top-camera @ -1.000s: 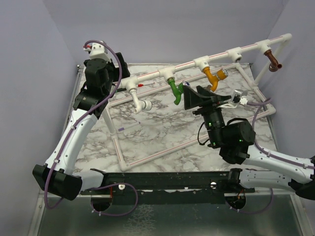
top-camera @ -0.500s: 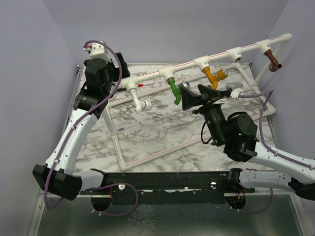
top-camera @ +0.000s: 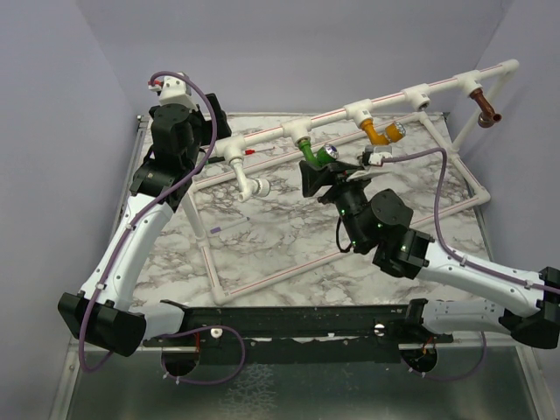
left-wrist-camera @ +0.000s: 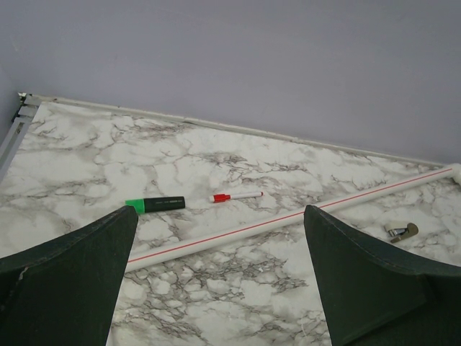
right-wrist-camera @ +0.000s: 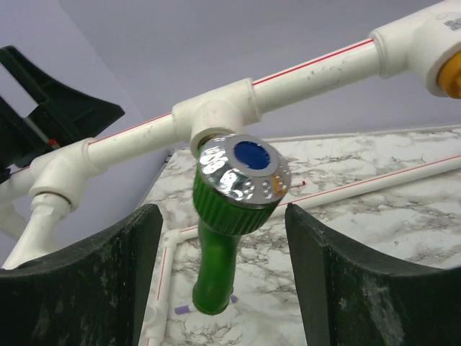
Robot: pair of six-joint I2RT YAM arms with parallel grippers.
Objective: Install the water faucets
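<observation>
Green faucet (right-wrist-camera: 234,189) hangs from a tee (right-wrist-camera: 216,112) on the raised pipe (right-wrist-camera: 310,68), flanked untouched by the released right end effector (right-wrist-camera: 222,216); the left end effector (left-wrist-camera: 220,216), also released, hovers over the desk (left-wrist-camera: 86,158).

green faucet (right-wrist-camera: 215,252): smooth plastic, ribbed collar
faucet cap (right-wrist-camera: 243,171): shiny chromed metal
pipe (right-wrist-camera: 317,63): smooth plastic, faint sheen
counter (left-wrist-camera: 238,166): smooth marble-look top
right end effector (right-wrist-camera: 220,209): matt, scuffed, dusty
</observation>
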